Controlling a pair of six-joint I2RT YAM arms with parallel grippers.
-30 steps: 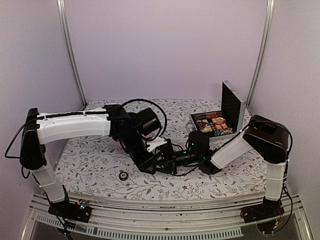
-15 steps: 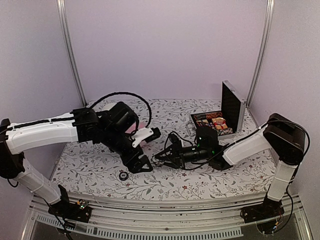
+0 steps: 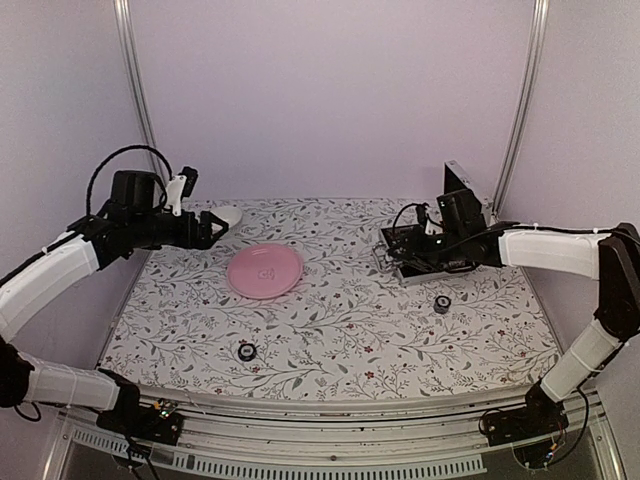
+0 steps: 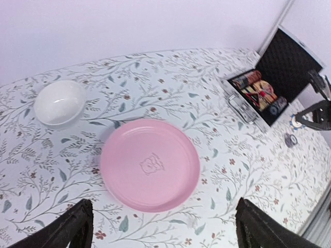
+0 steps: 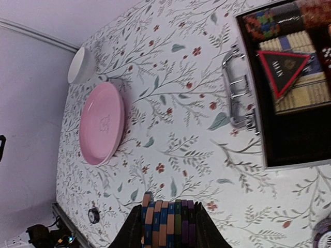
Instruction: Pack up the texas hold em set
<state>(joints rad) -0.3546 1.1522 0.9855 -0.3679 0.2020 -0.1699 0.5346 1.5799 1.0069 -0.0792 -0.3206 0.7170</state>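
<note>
The silver case (image 3: 462, 195) stands open at the back right, lid upright. Its black tray (image 5: 289, 137) holds chip stacks (image 5: 269, 20), card decks (image 5: 302, 95) and the triangular marker (image 5: 282, 66). My right gripper (image 5: 168, 227) is shut on a stack of multicoloured chips (image 5: 165, 222). It hovers over the cloth just left of the case's handle (image 5: 239, 93); from above it (image 3: 405, 252) is at the case's front. Loose chip stacks lie on the table (image 3: 441, 304) (image 3: 246, 351). My left gripper (image 4: 165, 232) hangs open and empty high at the back left (image 3: 205, 230).
A pink plate (image 3: 265, 270) lies mid-table, and a small white bowl (image 3: 228, 213) sits behind it near my left fingers. The flowered cloth (image 3: 340, 330) covers the table, with purple walls close on three sides.
The arms have drawn apart from the table's middle. My left gripper opened and swung up to the back left, uncovering the plate. My right gripper carried the chip stack to the case.
</note>
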